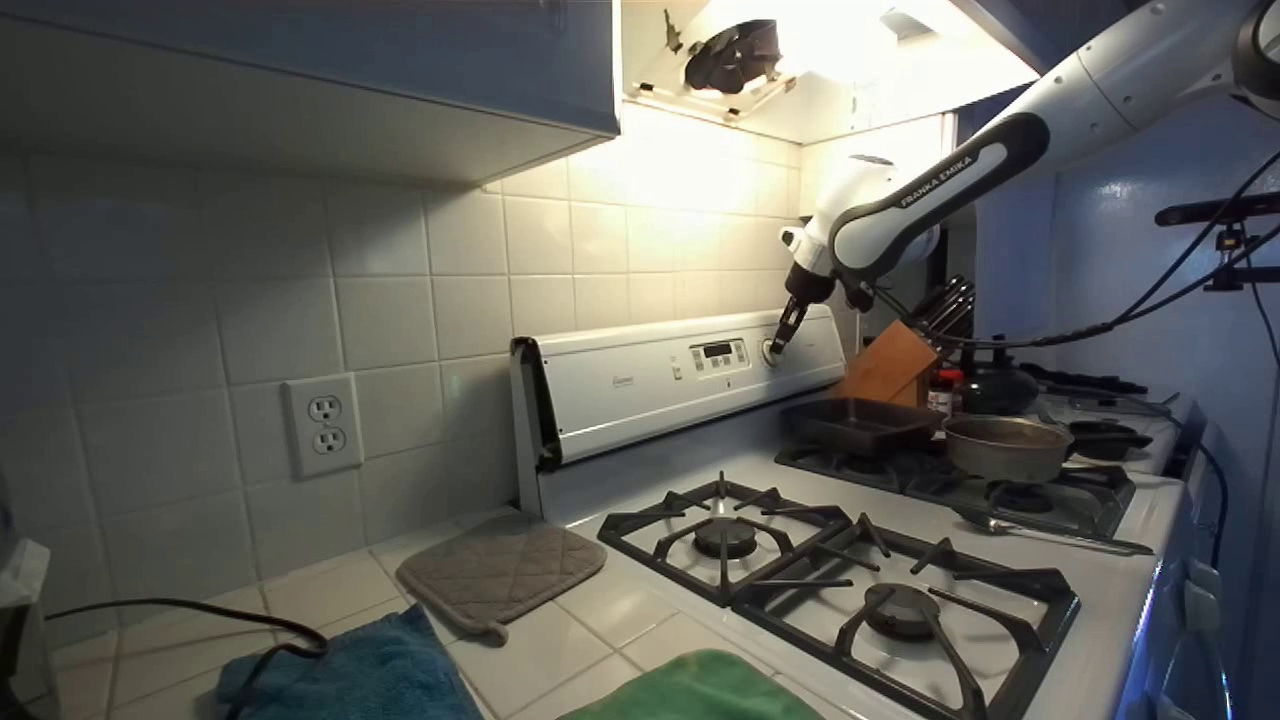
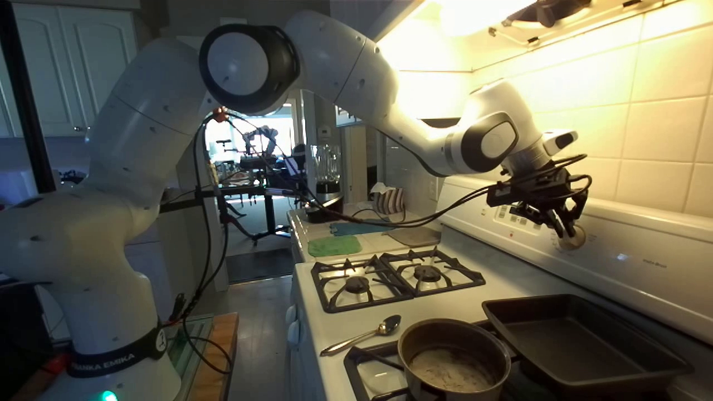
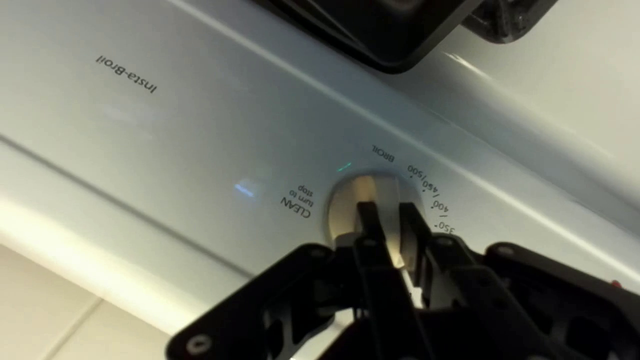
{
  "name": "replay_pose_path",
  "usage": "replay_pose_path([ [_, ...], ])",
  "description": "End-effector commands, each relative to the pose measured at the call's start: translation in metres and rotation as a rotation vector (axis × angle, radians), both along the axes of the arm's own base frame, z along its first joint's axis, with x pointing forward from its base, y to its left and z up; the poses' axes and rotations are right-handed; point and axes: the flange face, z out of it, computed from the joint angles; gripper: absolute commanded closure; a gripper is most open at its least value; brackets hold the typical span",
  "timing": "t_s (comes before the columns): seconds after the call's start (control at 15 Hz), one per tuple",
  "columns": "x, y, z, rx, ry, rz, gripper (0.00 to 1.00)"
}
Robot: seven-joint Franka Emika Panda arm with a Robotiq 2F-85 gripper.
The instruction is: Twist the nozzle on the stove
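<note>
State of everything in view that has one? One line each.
Knob: setting unreadable
Gripper: astride the knob's ridge, clamping unclear
Hood light: on
Uncovered burners: no visible flame
Display: no digits visible
Pot: upright, lidless
Baking pan: upright, uncovered
Spoon: lying flat
Outlet: nothing plugged in

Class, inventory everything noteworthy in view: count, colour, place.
stove: one, white, against tiled wall
oven knob: one, whitish, back panel
bare grates: two, black, stovetop
baking pan: one, dark, stovetop rear
saucepan: one, grey, stovetop front
spoon: one, silver, stovetop front
knife block: one, brown, beside stove
pot holder: one, grey, tiled counter
cloths: two, blue and green, counter
outlet: one, white, wall
robot arm: one, white, over stove
jaws: one pair, black, closed on knob
</note>
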Motion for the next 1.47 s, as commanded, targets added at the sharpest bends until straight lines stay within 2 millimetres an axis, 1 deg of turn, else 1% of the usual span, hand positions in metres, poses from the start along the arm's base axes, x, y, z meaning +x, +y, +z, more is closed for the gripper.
replay_pose_path([
  [0.0,0.008,0.033,-0.016,-0.1,0.022,0.118,0.96],
  [0.4,0.006,0.046,-0.021,-0.228,0.037,0.223,0.96],
  [0.87,0.004,0.056,-0.025,-0.327,0.053,0.316,0.96],
  [1.4,0.0,0.068,-0.033,-0.463,0.058,0.408,0.96],
])
